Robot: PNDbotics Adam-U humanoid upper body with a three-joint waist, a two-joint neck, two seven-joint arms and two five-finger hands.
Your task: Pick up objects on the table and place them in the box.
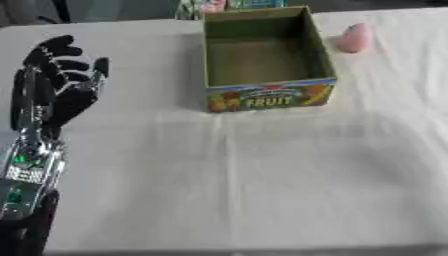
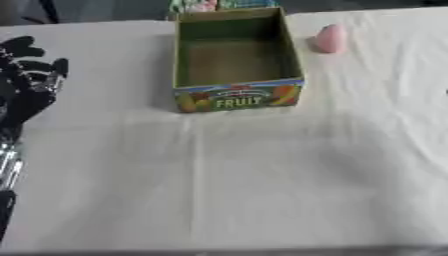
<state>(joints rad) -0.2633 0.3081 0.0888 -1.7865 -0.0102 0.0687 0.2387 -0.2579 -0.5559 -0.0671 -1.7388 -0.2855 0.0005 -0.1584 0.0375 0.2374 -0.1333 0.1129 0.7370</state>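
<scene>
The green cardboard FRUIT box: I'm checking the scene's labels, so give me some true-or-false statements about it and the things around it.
1. The green cardboard FRUIT box holds nothing. True.
2. The small pink rounded object lies inside the box. False: it sits on the white tablecloth, to the box's right.
3. The left hand is open and holds nothing. True.
4. The left hand touches the box. False: bare cloth lies between them.
5. The right hand grips the pink object. False: no right hand shows.
</scene>
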